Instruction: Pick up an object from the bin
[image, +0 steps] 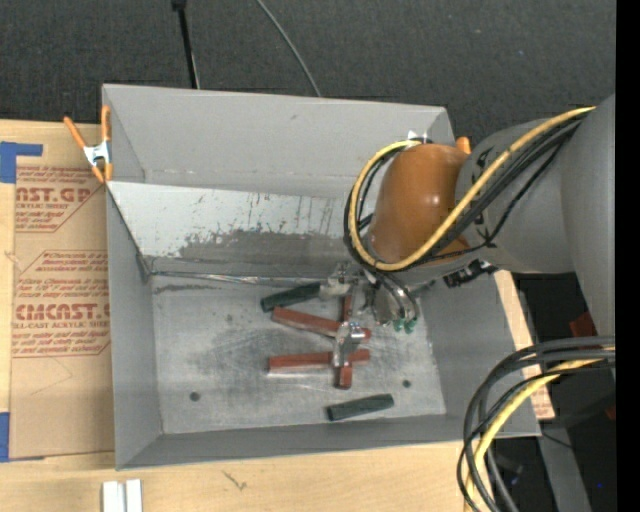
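The gripper (351, 338) is found low in the bin (200, 350), right of centre, over a long red-brown bar (298, 364) crossed by a short red-brown piece (345, 377). Whether it is open or closed cannot be told, so no grasp is confirmed. Nothing is seen lifted, and the pick is judged not yet done. 1 upper green bar (292, 297) and 1 lower green bar (360, 407) are noted nearby. All 4 are slim, flat and matt, on scuffed grey metal
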